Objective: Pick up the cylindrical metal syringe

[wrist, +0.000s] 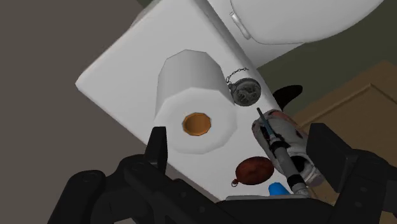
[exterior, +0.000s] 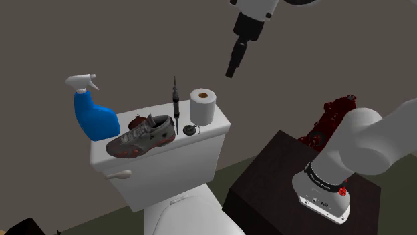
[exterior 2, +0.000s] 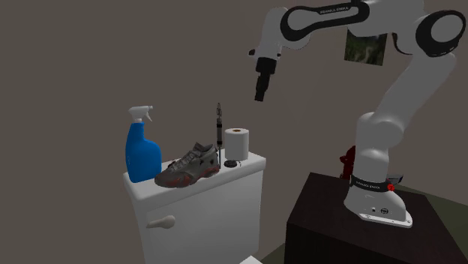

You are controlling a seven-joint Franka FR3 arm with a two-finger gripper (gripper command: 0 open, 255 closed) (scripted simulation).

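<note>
Shoulder view: a slim, dark syringe (exterior: 176, 100) stands upright on a white toilet tank (exterior: 174, 170), between a worn shoe (exterior: 142, 137) and a paper roll (exterior: 202, 105). A blue spray bottle (exterior: 93, 117) stands at the lid's other end, beyond the shoe. The black hand (exterior: 231, 72) hangs in the air well above the tank, higher than the syringe and to its right, touching nothing. Wrist view: the fingers (wrist: 158, 147) stand apart, open, and the syringe shows between them, untouched, beside the roll.
</note>
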